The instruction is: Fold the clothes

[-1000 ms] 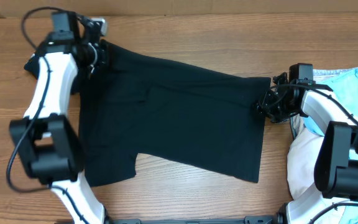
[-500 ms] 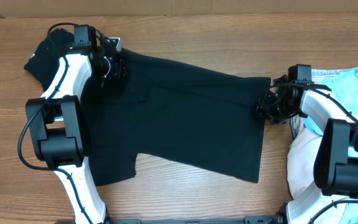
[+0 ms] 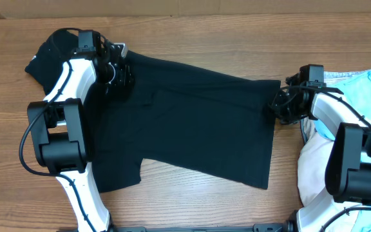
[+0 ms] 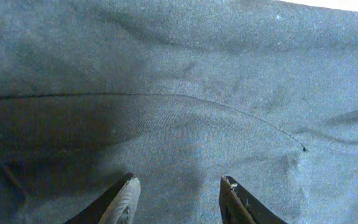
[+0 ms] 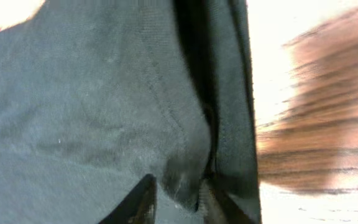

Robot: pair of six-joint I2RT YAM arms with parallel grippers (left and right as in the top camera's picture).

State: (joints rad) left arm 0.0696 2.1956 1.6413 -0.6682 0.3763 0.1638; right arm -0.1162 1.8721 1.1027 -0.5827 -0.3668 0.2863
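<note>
A black t-shirt (image 3: pixel 192 125) lies spread across the wooden table, its collar end at the left and its hem at the right. My left gripper (image 3: pixel 120 76) is open and sits low over the shirt's upper left part, near a seam (image 4: pixel 166 96); in the left wrist view its fingers (image 4: pixel 179 199) straddle flat fabric. My right gripper (image 3: pixel 277 106) is at the shirt's upper right hem. In the right wrist view its fingers (image 5: pixel 182 196) are closing around a fold of the black fabric (image 5: pixel 104 112) beside the hem edge.
A pile of light blue and white clothes (image 3: pixel 359 96) lies at the table's right edge, beside and under my right arm. A black sleeve (image 3: pixel 44 61) sticks out at the far left. Bare wood shows in front of the shirt and behind it.
My left gripper moved down toward the table over the shirt's upper left part. My right gripper stayed at the hem.
</note>
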